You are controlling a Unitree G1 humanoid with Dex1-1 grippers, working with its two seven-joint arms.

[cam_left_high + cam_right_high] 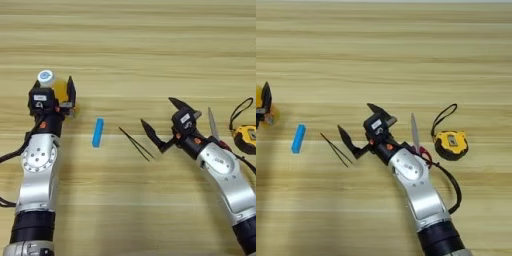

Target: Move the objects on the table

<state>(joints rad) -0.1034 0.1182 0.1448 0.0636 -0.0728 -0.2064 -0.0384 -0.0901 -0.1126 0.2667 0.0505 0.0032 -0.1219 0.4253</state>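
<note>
**Bottle pinched at left, right fingers spread**

Spread wide, right gripper (359,125) just right of thin black sticks (336,149) on table (150,50). Lay left: light-blue block (98,132). Lay right: scissors (415,134), tape measure (451,144). Farther left, pinched orange juice bottle (56,86) in left gripper (55,92).

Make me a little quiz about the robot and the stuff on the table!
1. True or false: the right pincer is open, beside the thin black sticks.
2. What is the left pincer holding? A) blue block B) orange juice bottle C) scissors
3. Fill in: the yellow tape measure lies to the ___ of the scissors.

Key: 1 true. 2 B, the orange juice bottle; the blue block lies free on the table. 3 right.
</note>
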